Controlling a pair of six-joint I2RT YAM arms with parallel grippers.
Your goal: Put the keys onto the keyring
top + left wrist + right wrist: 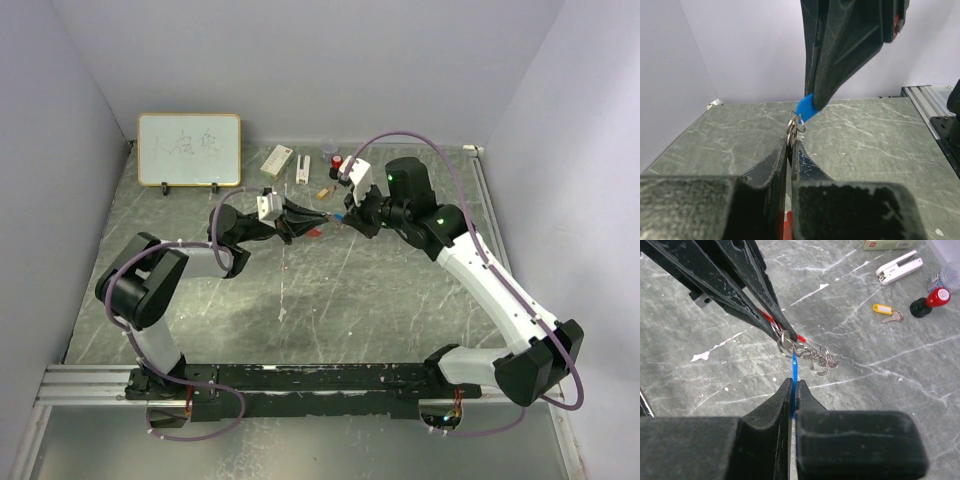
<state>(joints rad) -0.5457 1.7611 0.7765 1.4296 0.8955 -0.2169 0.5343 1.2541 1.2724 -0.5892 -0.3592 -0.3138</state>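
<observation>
Meeting mid-frame: left gripper (790,144), jaws clamped on keyring (816,361); right gripper (793,386), jaws clamped on blue key (794,369), tip at keyring. Tan key (896,316) on tabletop (865,405), upper right in right wrist view.

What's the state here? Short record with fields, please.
left gripper: shut on keyring, pinching one ring
right gripper: shut on blue key
contact: blue key's tip meets the pinched ring; threaded or not, cannot tell
second key: yellow tag, lying on table, apart from both grippers
</observation>
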